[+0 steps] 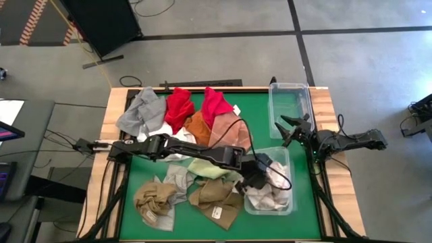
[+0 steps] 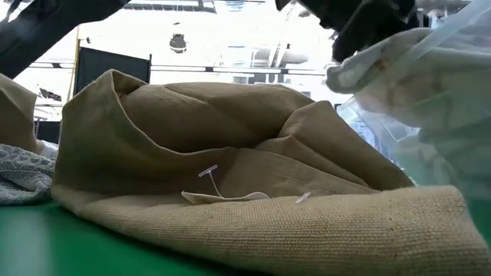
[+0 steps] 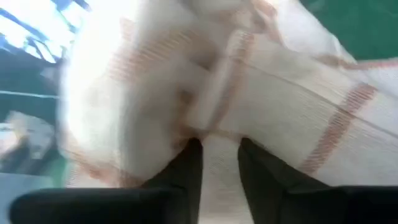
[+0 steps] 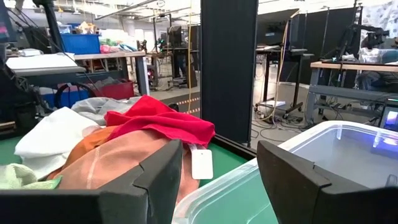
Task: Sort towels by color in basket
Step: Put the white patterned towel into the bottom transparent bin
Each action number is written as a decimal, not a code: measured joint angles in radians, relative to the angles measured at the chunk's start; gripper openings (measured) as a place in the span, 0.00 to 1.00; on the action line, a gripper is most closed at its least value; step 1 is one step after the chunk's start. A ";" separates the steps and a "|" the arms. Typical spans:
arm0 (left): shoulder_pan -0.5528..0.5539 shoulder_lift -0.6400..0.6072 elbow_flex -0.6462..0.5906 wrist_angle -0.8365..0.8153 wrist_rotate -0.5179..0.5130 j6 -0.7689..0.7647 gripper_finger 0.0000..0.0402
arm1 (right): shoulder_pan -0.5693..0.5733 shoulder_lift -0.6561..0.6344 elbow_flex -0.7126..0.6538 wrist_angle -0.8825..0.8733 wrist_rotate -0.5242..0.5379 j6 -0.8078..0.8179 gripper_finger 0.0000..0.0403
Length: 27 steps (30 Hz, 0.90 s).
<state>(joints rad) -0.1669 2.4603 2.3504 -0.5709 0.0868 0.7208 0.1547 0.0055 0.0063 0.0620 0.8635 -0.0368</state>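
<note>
White-checked towel (image 3: 273, 93) sits on the pile in the near clear bin (image 1: 287, 202), right side of the green table (image 1: 304, 226). Step, I judge: dropping it w/ the whites. Left gripper (image 1: 258, 177) is over that bin, arm stretched across the table; fingers (image 3: 186, 174) slightly apart, cloth just ahead, can't tell if it's let go. Next: lift clear, go for another towel. Right gripper (image 1: 291, 130) waits by the far bin (image 1: 290, 91), jaws apart, empty.
</note>
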 joint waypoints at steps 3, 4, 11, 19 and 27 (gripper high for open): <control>0.001 -0.006 0.005 0.059 -0.010 -0.001 0.34 | 0.000 0.000 0.000 0.000 0.000 0.002 0.59; -0.001 -0.008 0.005 0.072 -0.015 -0.003 0.36 | 0.000 0.000 0.000 0.000 0.001 0.003 0.59; -0.010 -0.039 0.003 0.179 -0.024 -0.003 0.45 | 0.000 0.001 0.000 0.000 0.000 0.003 0.59; -0.022 -0.125 0.004 0.150 0.001 -0.004 0.46 | 0.000 0.001 0.000 0.000 0.000 0.003 0.59; -0.061 -0.128 0.000 -0.213 0.149 0.089 0.46 | 0.000 0.001 0.000 0.000 0.000 0.003 0.59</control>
<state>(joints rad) -0.2284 2.3319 2.3505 -0.7839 0.2361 0.8095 0.1543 0.0063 0.0063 0.0621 0.8635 -0.0338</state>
